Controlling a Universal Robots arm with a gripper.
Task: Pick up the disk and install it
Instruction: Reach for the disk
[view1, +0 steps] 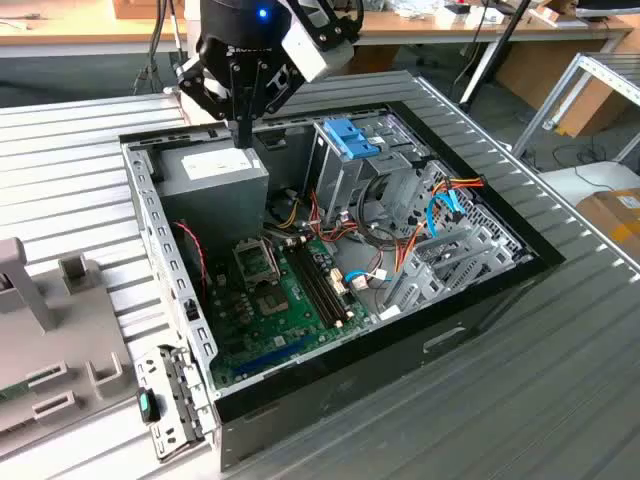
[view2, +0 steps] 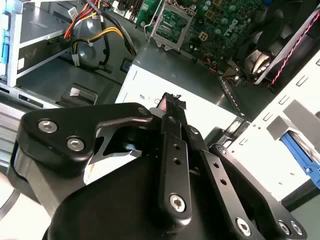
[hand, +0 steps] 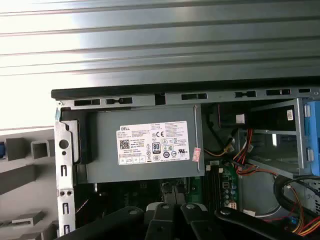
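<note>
My black gripper (view1: 243, 133) hangs over the grey power supply (view1: 215, 172) in the far corner of the open computer case (view1: 330, 250). Its fingers are shut together with nothing between them, as both wrist views show (view2: 170, 103) (hand: 172, 209). In the second wrist view a bright blue rail (view2: 300, 152), which I take for the disk's edge, lies in the light grey holder (view2: 300, 100) outside the case. The disk's dark body is hidden. The gripper is well away from it.
Inside the case are the green motherboard (view1: 280, 300), loose coloured cables (view1: 400, 240) and a tall silver drive cage with a blue clip (view1: 350, 138) on top. The grey holder (view1: 45, 330) sits at the exterior view's left on the ribbed metal table (view1: 560, 380).
</note>
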